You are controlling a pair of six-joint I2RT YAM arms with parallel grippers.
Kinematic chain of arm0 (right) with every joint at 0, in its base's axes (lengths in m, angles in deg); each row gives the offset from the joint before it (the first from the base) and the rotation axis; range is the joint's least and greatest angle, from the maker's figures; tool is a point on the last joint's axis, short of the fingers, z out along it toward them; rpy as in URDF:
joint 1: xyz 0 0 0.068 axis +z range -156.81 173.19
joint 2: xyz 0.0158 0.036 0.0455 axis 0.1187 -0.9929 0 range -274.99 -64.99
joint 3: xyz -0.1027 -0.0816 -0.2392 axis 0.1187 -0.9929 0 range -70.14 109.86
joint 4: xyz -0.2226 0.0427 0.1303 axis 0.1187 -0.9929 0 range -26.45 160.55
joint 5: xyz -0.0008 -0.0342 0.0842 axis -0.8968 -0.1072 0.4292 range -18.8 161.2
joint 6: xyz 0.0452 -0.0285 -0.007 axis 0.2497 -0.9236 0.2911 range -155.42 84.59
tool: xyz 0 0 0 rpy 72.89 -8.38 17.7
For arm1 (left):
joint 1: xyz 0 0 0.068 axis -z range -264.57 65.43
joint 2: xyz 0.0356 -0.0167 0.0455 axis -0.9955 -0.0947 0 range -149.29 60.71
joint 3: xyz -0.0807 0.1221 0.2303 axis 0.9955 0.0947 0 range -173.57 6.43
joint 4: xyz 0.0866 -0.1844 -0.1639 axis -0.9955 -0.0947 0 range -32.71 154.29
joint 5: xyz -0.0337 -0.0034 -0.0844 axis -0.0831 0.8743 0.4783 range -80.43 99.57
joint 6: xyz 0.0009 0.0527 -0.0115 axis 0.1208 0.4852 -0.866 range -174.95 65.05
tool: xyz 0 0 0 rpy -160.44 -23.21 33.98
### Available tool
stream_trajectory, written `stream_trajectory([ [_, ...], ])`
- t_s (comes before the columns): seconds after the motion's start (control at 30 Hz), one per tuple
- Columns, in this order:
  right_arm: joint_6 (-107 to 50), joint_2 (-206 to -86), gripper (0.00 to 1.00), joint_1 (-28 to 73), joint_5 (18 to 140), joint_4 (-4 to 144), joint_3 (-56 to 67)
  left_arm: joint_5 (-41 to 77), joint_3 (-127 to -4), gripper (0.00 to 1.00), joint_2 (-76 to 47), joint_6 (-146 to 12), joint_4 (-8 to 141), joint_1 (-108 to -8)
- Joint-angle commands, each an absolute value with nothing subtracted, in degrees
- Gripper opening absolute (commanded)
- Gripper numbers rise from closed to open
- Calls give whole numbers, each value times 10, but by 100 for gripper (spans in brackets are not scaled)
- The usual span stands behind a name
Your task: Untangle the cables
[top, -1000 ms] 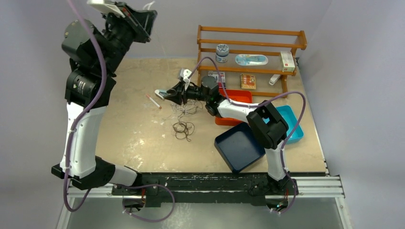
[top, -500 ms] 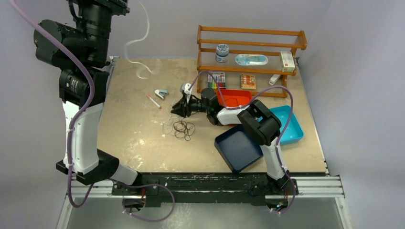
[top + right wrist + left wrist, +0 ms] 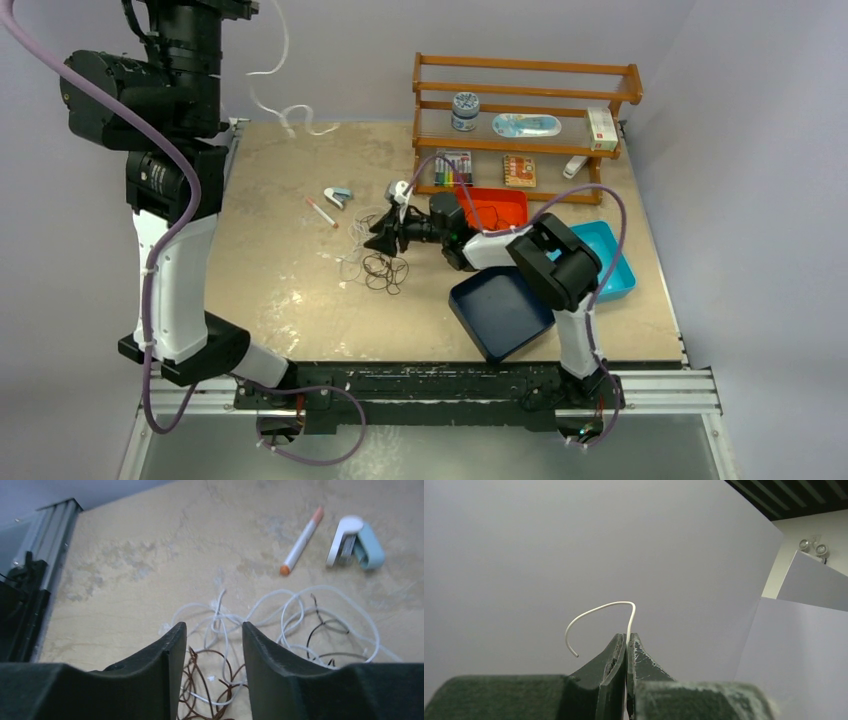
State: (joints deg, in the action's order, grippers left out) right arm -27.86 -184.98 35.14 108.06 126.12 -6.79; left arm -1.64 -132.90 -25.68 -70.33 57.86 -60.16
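Observation:
The cables lie as a tangle (image 3: 380, 265) on the table: brown loops (image 3: 210, 680), thin white loops (image 3: 280, 605) and a black strand (image 3: 320, 630). My right gripper (image 3: 378, 240) is low over the tangle's far edge and points left. In the right wrist view it (image 3: 214, 627) stands open, white and brown strands lying on the table between its fingers, nothing gripped. My left arm is raised high at the back left. Its gripper (image 3: 626, 636) is shut on a white cable (image 3: 594, 611), which hangs down (image 3: 286, 30) to the table's far edge.
An orange-tipped pen (image 3: 322, 213) and a small blue-white stapler (image 3: 338, 197) lie left of the tangle. A wooden shelf (image 3: 525, 100) stands at the back. A red tray (image 3: 495, 205), a dark blue tray (image 3: 500, 310) and a teal tray (image 3: 610, 260) sit to the right.
The left arm swung up and left, drawing the white cable away from the tangle toward the table's far edge. The right gripper drew back right, came down by the tangle, and opened wider.

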Motion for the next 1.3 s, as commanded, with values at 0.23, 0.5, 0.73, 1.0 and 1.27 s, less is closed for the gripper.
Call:
stream_trajectory([
  [0.23, -277, -1589, 64, 335, 1032, 1276, -123, -10, -1152, 0, -174, -752, 607, -603],
  [0.5, -301, -1456, 70, 322, 902, 1182, -177, 4, -1022, 0, -132, -792, 605, -603],
  [0.73, -287, -1395, 71, 315, 927, 1168, -165, 31, -930, 0, -103, -807, 600, -603],
  [1.0, -208, -1417, 71, 315, 993, 1239, -93, 99, -884, 0, -94, -829, 611, -603],
  [1.27, -112, -1498, 71, 315, 994, 1272, -14, 133, -874, 0, -97, -841, 630, -603],
])
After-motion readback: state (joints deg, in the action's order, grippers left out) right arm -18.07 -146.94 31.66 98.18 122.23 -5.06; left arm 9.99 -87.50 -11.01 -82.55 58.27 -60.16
